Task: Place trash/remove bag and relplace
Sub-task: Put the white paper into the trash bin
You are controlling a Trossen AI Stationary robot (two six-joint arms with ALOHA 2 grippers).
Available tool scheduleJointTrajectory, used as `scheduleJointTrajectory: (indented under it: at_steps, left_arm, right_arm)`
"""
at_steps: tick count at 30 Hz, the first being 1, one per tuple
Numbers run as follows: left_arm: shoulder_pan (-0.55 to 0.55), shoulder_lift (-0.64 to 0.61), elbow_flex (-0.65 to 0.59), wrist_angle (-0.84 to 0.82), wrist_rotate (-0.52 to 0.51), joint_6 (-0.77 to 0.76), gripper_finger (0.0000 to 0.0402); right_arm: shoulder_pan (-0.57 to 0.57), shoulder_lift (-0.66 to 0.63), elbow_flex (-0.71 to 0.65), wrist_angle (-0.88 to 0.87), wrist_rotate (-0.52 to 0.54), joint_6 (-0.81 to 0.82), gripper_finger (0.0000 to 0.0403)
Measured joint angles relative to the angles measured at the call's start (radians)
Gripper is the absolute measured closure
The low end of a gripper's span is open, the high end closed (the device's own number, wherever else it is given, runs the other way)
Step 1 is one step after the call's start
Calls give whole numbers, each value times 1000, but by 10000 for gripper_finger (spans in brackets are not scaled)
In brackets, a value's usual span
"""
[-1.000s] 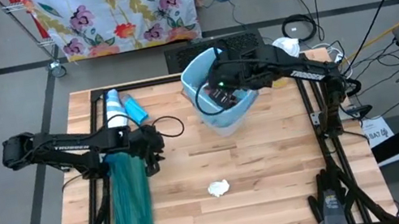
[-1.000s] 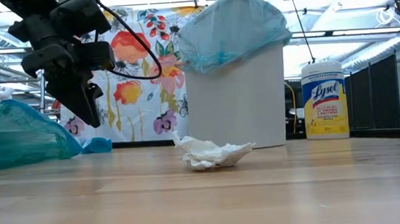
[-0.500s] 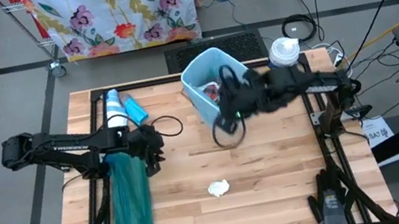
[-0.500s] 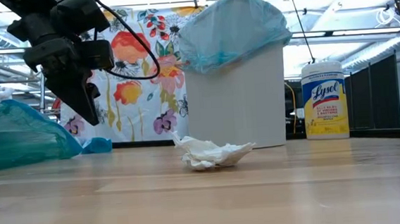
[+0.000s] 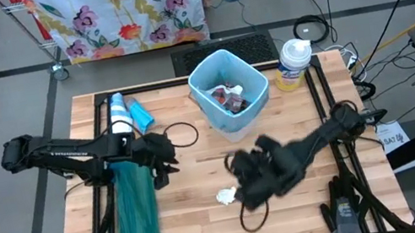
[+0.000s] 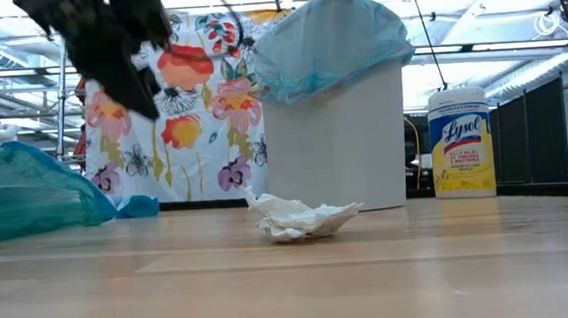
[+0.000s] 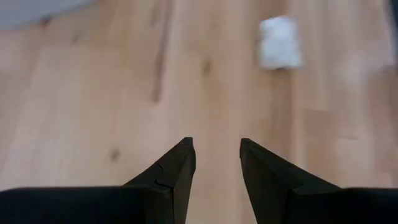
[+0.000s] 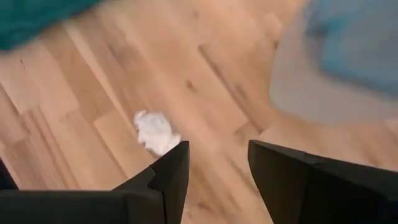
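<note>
One white paper scrap (image 5: 227, 195) left on the table's near middle; other trash (image 5: 229, 98) in the blue-lined bin (image 5: 203, 79), far centre. Right gripper (image 8: 214, 163) above the scrap, parted, empty. Left gripper (image 7: 216, 160) parted, rising, left. Bag swap pending.

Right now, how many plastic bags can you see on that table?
2. A pale blue bag lines the white bin at the table's back; a teal-green bag lies flat by the left edge. Others may be hidden.

Pale-blue bag (image 5: 200, 83), white scrap (image 5: 228, 196), teal bag (image 5: 137, 215).
</note>
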Motion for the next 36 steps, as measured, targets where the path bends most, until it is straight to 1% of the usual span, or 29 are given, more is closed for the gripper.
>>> scheduleJointTrajectory:
  at_steps: [6,8,11,14,18,22,26,36]
  left_arm:
    - [-92,39,60,8,-7,22,269]
    - [-118,72,77,15,-9,21,269]
    - [-166,154,110,22,-10,19,269]
    - [-213,251,169,44,-12,0,269]
    - [-254,383,257,45,-39,3,269]
    - [-267,496,331,57,-43,5,269]
    - [-268,585,384,86,-54,4,269]
    - [-267,758,505,119,-57,-5,269]
  right_arm:
    - [84,29,-172,128,-10,161,246]
    - [108,30,-239,173,-39,217,246]
    - [141,30,-346,279,-87,283,248]
    - [170,31,-437,395,-130,322,257]
    - [210,31,-528,535,-141,376,268]
    - [242,31,-583,620,-143,427,272]
    - [267,31,-586,628,-142,466,273]
    - [306,31,-586,627,-135,470,273]
